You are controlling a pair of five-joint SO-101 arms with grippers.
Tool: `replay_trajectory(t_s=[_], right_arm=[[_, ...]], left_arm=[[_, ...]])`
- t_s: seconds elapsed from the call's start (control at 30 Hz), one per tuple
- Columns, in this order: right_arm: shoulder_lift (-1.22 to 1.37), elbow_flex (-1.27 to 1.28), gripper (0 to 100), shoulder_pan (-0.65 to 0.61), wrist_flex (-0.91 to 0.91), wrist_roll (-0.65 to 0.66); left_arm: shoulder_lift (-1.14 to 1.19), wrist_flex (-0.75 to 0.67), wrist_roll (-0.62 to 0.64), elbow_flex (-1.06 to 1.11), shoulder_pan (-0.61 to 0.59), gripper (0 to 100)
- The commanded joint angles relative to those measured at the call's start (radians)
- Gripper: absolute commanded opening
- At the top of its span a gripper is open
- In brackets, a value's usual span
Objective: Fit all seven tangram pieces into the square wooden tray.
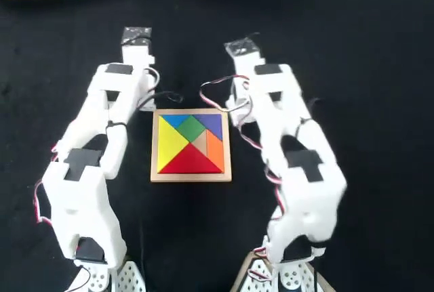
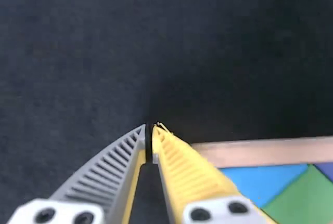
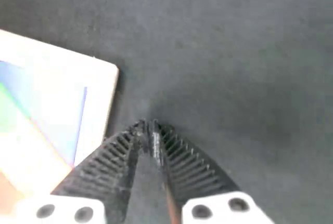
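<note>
All seven pieces [image 1: 190, 144] look seated in the tray [image 1: 190, 178], so with my left gripper [image 2: 151, 138] and right gripper [image 3: 152, 133] clenched empty, I judge nothing remains but holding clear

The left gripper [image 2: 151, 130] has one grey finger [image 2: 109, 167] and one yellow finger [image 2: 187, 172]. Their tips are pressed together with nothing between them. The tips sit over the black cloth [image 2: 156, 37], just outside the wooden tray [image 2: 260, 151]. The yellow finger is the one nearer the tray and hides part of its rim. Inside the rim lies a blue piece [image 2: 265, 180], with a green piece [image 2: 302, 198] touching it. A bit of a purple piece [image 2: 327, 169] peeks in beside them.
</note>
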Motion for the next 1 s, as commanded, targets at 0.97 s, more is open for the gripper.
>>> replay_trajectory(t_s=[0.97], right_arm=[[0.013,-0.147,1.1,-0.069,0.032,-0.009]], left_arm=[[-0.192,0.092,0.081,-0.012,-0.111,3]])
